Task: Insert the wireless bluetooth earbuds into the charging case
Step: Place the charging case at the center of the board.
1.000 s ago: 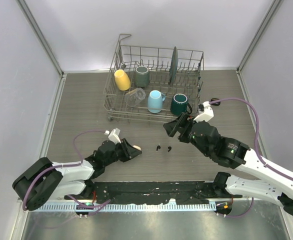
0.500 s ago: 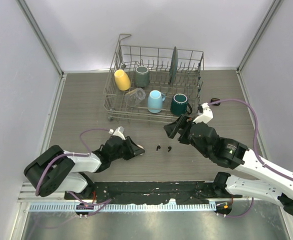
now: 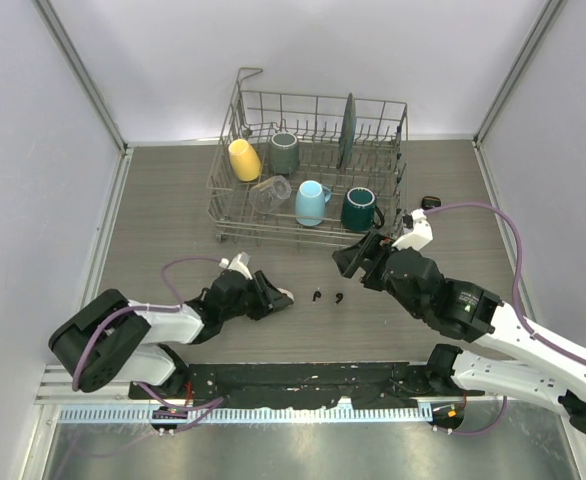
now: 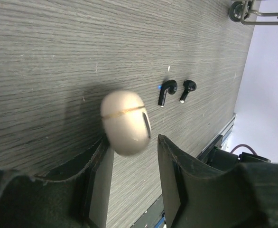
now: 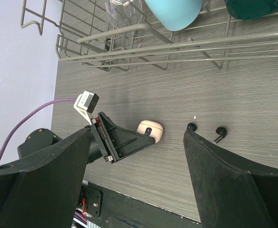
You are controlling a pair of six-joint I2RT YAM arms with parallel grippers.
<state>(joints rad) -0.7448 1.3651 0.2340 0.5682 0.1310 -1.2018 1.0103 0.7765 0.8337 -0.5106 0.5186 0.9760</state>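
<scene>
Two black stemmed earbuds (image 3: 317,297) (image 3: 338,298) lie side by side on the wooden table; they also show in the left wrist view (image 4: 167,91) (image 4: 188,88) and the right wrist view (image 5: 191,127) (image 5: 219,133). The cream charging case (image 4: 125,122) is closed and lies on the table just past my left gripper's fingertips, against the left one; it also shows in the right wrist view (image 5: 150,131). My left gripper (image 3: 278,297) (image 4: 132,142) is open, low on the table, left of the earbuds. My right gripper (image 3: 358,255) (image 5: 138,135) is open and empty, above the table behind the earbuds.
A wire dish rack (image 3: 235,232) stands at the back with a yellow cup, grey, light blue and dark green mugs, a glass and a plate. A small black object (image 3: 431,202) lies right of the rack. Walls close in both sides.
My left gripper has slid slightly right toward the earbuds, and the case now lies just past its fingertips. My right gripper has shifted slightly right.
</scene>
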